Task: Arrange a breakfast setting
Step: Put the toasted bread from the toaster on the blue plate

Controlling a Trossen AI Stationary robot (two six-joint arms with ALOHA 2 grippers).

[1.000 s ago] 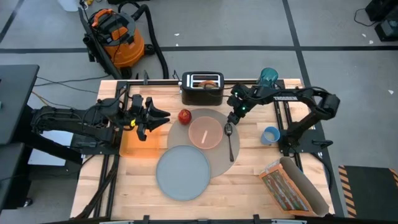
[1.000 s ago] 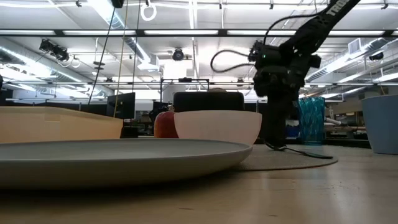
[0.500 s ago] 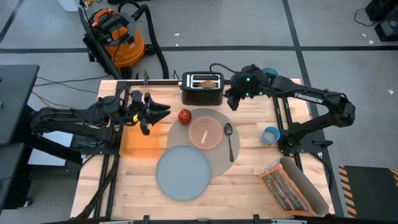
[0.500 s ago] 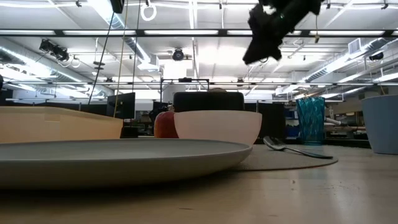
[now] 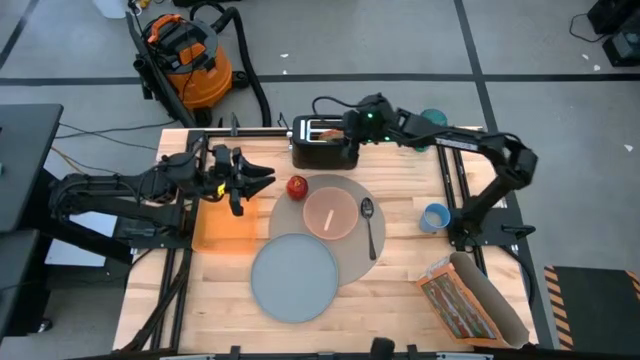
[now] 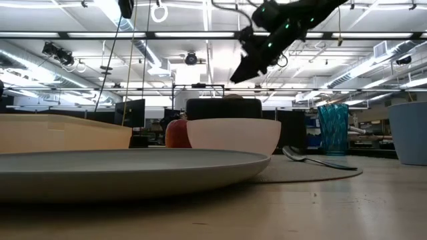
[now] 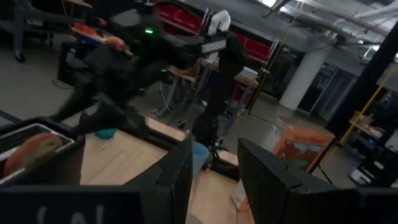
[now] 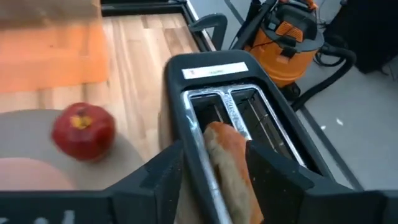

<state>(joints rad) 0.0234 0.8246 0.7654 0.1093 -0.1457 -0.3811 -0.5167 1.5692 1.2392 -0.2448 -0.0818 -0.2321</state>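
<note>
My right gripper [image 5: 349, 128] is open above the black toaster [image 5: 325, 142] at the table's far edge. In the right wrist view its fingers [image 8: 166, 176] stand on either side of the bagel [image 8: 229, 167] without touching it; the bagel sticks up out of a toaster slot. The red apple [image 5: 297, 186], the pink bowl [image 5: 330, 213] and the metal spoon [image 5: 371, 226] rest on the round grey mat [image 5: 352, 258]. The grey plate [image 5: 294, 277] overlaps the mat's near-left edge. My left gripper [image 5: 256, 180] is open, left of the apple, over an orange bin [image 5: 225, 232].
The small blue cup [image 5: 435, 216] stands right of the mat. The orange cereal box [image 5: 455, 300] lies at the near right corner. The teal glass [image 5: 432, 121] stands at the far edge, right of the toaster. An orange vacuum cleaner [image 5: 185, 55] is on the floor beyond.
My right gripper has risen from the spoon's bowl end on the mat and gone toward the table's far edge and left, until it is over the toaster. The spoon has stayed lying on the mat.
</note>
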